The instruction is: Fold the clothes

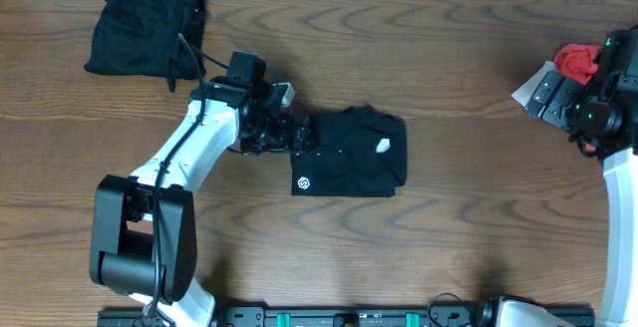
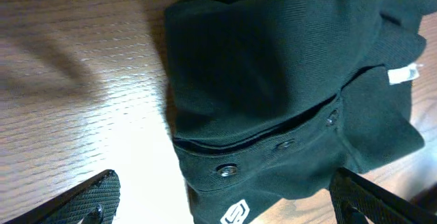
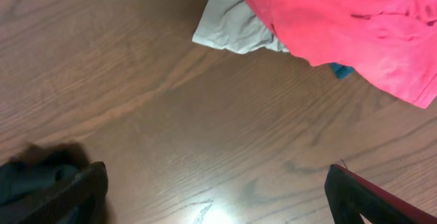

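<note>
A black top point(image 1: 351, 154) lies folded at the table's middle, its white round logo point(image 1: 302, 183) at the near left corner. My left gripper point(image 1: 302, 138) hangs open over its left edge. In the left wrist view the black top point(image 2: 273, 80) covers the middle and right of the frame, its logo point(image 2: 235, 212) and snap buttons showing between the spread fingers point(image 2: 85, 198). At the far right, my right gripper point(image 1: 551, 96) stands open beside a red tee point(image 1: 576, 61) and a light grey piece point(image 1: 522, 90). The right wrist view shows the red tee point(image 3: 341, 19) lying over the grey piece point(image 3: 229, 26), beyond the gripper point(image 3: 217, 176), which holds nothing.
A heap of black clothes point(image 1: 145, 23) sits at the back left corner. A bit of blue fabric point(image 3: 341, 70) peeks from under the red tee. Bare wood table point(image 1: 469, 217) lies between the two arms and along the front.
</note>
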You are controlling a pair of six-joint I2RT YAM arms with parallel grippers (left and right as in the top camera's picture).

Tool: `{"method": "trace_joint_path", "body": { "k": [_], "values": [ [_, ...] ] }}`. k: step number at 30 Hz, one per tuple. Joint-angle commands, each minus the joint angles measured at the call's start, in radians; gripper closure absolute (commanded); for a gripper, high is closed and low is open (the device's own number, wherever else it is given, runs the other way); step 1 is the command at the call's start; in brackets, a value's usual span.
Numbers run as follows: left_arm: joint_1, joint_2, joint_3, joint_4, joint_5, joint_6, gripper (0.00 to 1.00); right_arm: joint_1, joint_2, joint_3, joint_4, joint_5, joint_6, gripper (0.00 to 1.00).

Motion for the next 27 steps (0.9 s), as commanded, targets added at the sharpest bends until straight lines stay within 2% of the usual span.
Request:
{"method": "trace_joint_path", "body": {
  "k": [1, 7, 14, 27],
  "values": [
    [0.004, 0.016, -0.004, 0.003, -0.022, -0.005, 0.02, -0.006, 0.003, 0.003, -0.015, -0.015, -0.019, 0.01],
    [0.004, 0.06, -0.004, 0.008, -0.012, -0.006, 0.02, -0.006, 0.003, 0.003, -0.048, -0.019, -0.019, 0.01],
    [0.004, 0.119, -0.004, 0.064, 0.142, -0.005, 0.02, -0.006, 0.003, 0.003, -0.066, -0.019, -0.019, 0.01],
    [0.004, 0.159, -0.004, 0.049, 0.144, -0.005, 0.02, -0.006, 0.003, 0.003, -0.081, -0.026, -0.019, 0.01]
  ]
}}
